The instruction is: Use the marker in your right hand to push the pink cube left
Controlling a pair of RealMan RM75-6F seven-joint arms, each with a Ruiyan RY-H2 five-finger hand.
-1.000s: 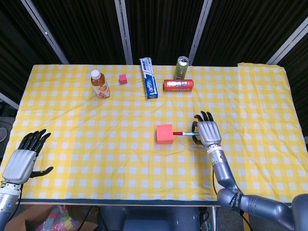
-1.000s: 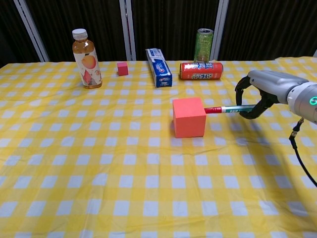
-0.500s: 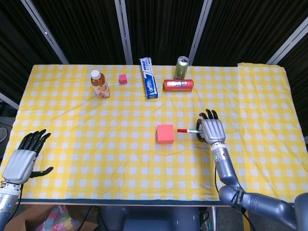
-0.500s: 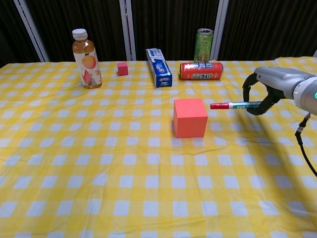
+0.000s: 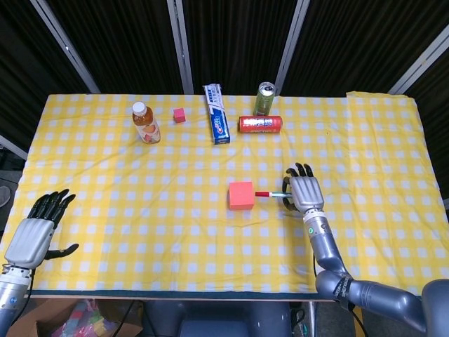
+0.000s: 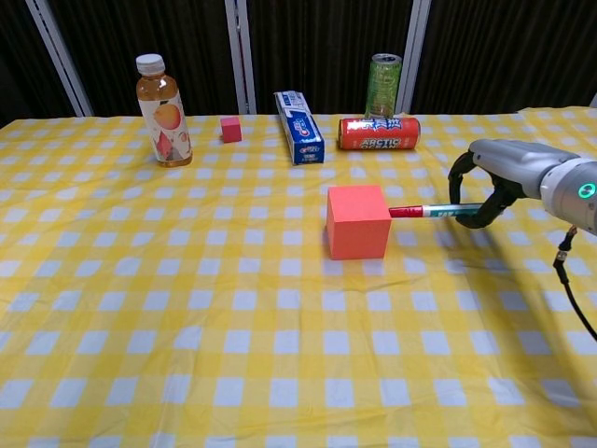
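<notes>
The large pink cube (image 5: 240, 195) (image 6: 358, 221) sits near the middle of the yellow checked tablecloth (image 5: 140, 182). My right hand (image 5: 303, 193) (image 6: 499, 177) is just right of it and grips a marker (image 5: 270, 194) (image 6: 434, 211) that lies level and points left. The marker's red cap meets the cube's right face around mid-height. My left hand (image 5: 31, 235) hovers at the table's near left corner, fingers spread, holding nothing; only the head view shows it.
Along the far side stand a juice bottle (image 5: 146, 123) (image 6: 163, 112), a small pink cube (image 5: 179, 115), a toothpaste box (image 5: 217, 114), a red can (image 5: 260, 124) on its side and an upright green can (image 5: 265, 98). Bare cloth lies left of the large cube.
Half a second ago the marker tip was drawn back to the right, off the cube. It has come back left onto the cube's right face. The cube has barely shifted.
</notes>
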